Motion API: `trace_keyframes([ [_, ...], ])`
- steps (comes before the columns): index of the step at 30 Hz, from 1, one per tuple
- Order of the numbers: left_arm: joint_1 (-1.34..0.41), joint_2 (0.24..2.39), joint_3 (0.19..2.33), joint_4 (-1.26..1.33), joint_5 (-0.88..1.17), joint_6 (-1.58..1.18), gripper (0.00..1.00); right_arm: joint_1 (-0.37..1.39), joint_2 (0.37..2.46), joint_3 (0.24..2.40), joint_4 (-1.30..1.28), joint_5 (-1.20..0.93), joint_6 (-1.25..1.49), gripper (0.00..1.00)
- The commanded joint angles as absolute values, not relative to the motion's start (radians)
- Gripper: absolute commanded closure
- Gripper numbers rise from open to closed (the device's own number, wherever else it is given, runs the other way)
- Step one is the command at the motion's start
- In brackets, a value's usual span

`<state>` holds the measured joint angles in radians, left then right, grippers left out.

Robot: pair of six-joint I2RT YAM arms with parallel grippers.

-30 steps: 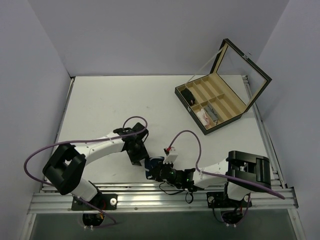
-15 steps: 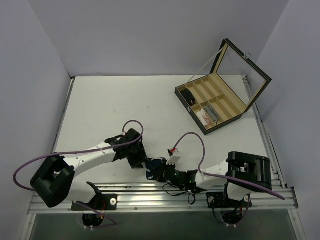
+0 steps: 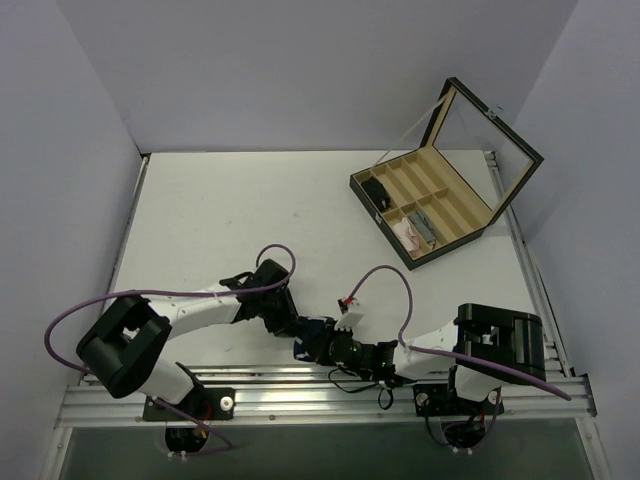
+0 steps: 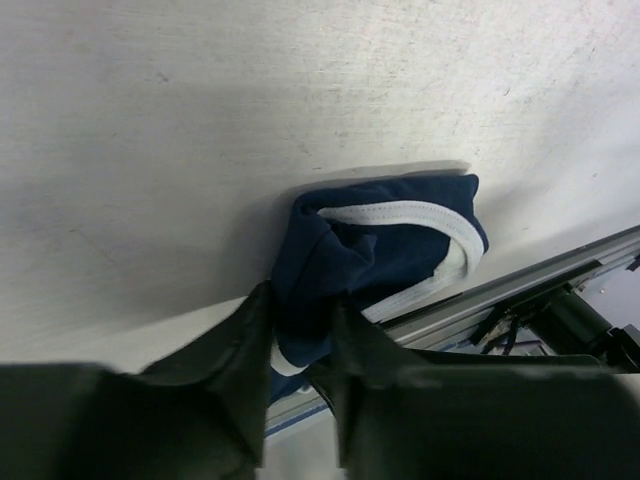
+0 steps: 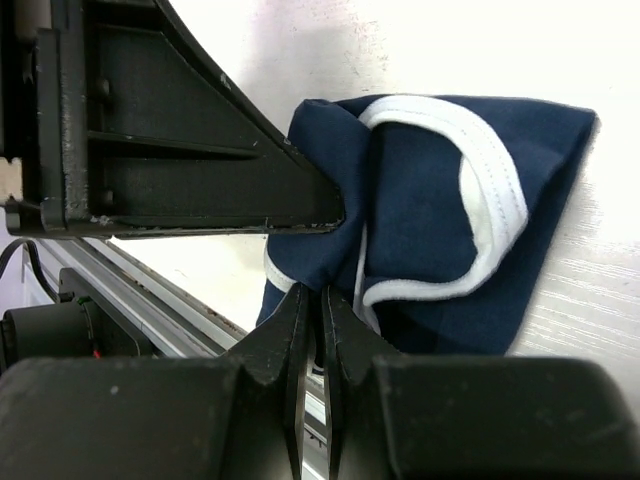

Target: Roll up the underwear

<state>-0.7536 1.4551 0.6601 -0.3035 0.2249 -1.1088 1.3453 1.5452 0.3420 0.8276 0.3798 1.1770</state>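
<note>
Enclosure: plain pale walls, back (image 3: 300,70), left (image 3: 50,200) and right (image 3: 600,200), no openings visible. White matte tabletop (image 3: 200,210), lightly scuffed in the wrist views. Aluminium rail frame (image 3: 300,385) along the near edge. Dark wooden divided box (image 3: 380,222) far right, lid propped open. Even diffuse light, soft shadows. Grey strip (image 3: 300,450) below the rails, probably floor.

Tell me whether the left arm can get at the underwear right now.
Probably yes: the left gripper has its fingers either side of a fold of the underwear, seemingly pinching it. The right gripper holds the same cloth beside it without blocking the way.
</note>
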Motion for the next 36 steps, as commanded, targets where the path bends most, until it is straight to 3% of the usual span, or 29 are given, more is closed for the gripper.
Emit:
trace_keyframes([
  [1,-0.764,1.5,0.686,-0.233,0.275,-1.088,0.75,1.347,1.592,0.285,0.511,0.328,1.118,1.0],
  [2,-0.765,1.515,0.71,-0.245,0.273,-1.086,0.89,1.345,1.588,0.287,0.5,0.328,1.112,1.0],
  [4,-0.773,1.529,0.747,-0.326,0.25,-1.083,0.97,1.336,1.571,0.304,0.462,0.331,1.086,1.0],
  [8,-0.787,1.58,0.889,-0.614,0.086,-1.095,0.98,1.324,1.508,0.394,0.34,0.368,0.98,0.89],
  [10,-0.805,1.598,0.986,-0.798,-0.029,-1.123,0.98,1.316,1.48,0.455,0.31,0.368,0.912,0.77],
  [14,-0.845,1.681,1.1,-0.951,-0.09,-1.17,0.98,1.318,1.398,0.532,0.241,0.391,0.838,0.66],
  [24,-0.956,1.89,1.318,-1.117,-0.123,-1.264,0.98,1.362,1.293,0.545,0.274,0.437,0.865,0.58],
  [36,-0.965,1.95,1.408,-1.167,-0.121,-1.308,0.98,1.413,1.463,0.663,0.226,0.526,0.966,0.54],
])
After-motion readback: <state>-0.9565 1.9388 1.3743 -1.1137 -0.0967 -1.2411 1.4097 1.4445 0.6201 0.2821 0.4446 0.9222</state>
